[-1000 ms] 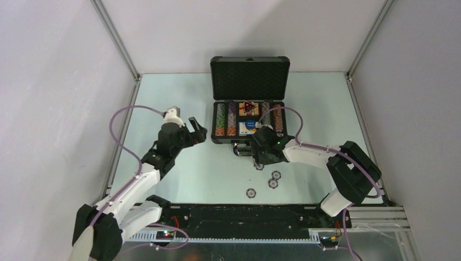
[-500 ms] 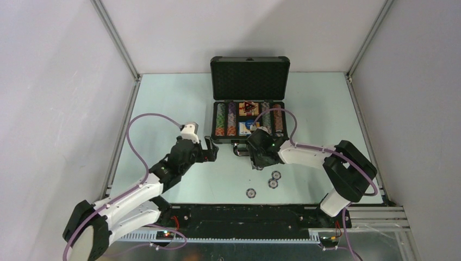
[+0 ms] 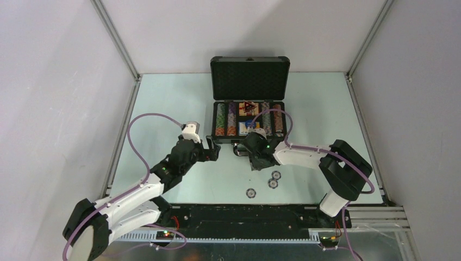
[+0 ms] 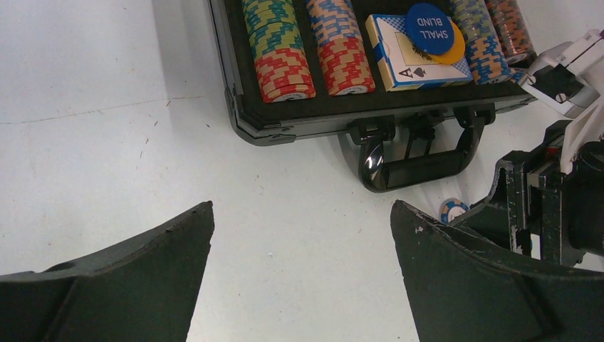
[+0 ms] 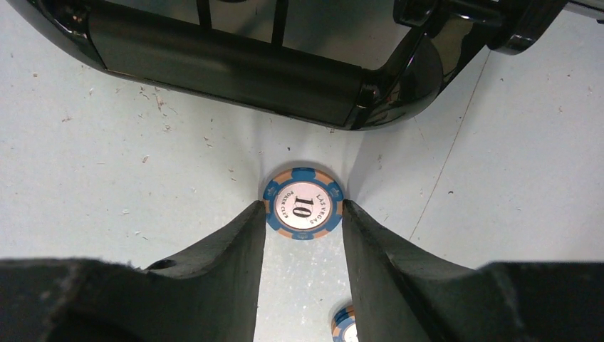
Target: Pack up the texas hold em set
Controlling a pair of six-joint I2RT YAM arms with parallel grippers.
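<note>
Where the briefcase (image 3: 249, 78) lies open at the far middle of the table (image 3: 163, 103), lid upright, rows of striped poker chips (image 4: 281, 50) stand on edge in its tray. Blue-backed card deck (image 4: 395, 60) between the rows. A blue SMALL BLIND button (image 4: 429, 27) lies on the deck, over an orange button (image 4: 456, 50). Red card box (image 3: 242, 111) behind the deck, with what looks like the dark triangular marker (image 3: 248, 106) on it; too small to be sure.

Right gripper (image 5: 304, 209) low, just in front of the case handle (image 5: 235, 71). It is narrowed, both fingers against the rim of a blue-and-tan chip (image 5: 303, 203) marked 10. The chip lies flat.

Three loose chips (image 3: 272, 183) nearer the arm bases.

Left gripper (image 4: 300, 214) spread wide, holding nothing, over bare table left of the handle.
</note>
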